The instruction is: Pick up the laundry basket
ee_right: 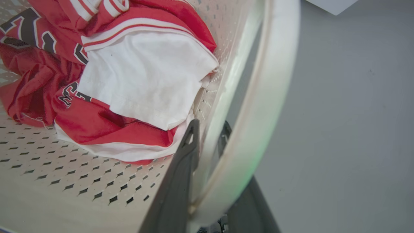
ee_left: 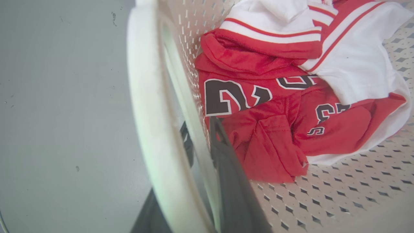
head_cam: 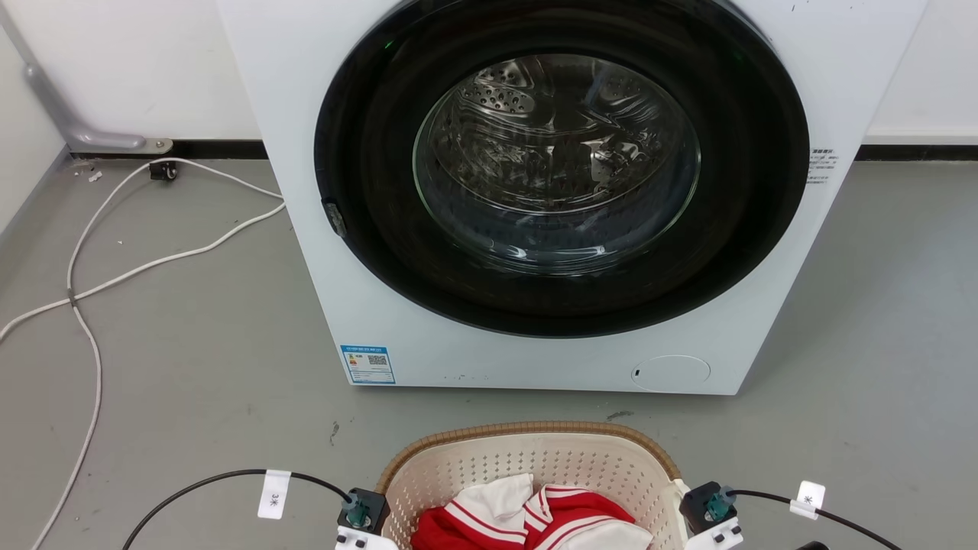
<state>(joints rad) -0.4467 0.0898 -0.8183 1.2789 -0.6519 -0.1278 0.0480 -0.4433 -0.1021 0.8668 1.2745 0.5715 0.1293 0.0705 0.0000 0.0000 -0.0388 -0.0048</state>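
Cream plastic basket [head_cam: 535, 458] sits on the floor [head_cam: 191, 344] before the washer [head_cam: 489, 359]; left gripper [ee_left: 199, 124] and right gripper [ee_right: 210, 124] each straddle a side wall, seemingly clamped. Grasp looks done; lifting remains.
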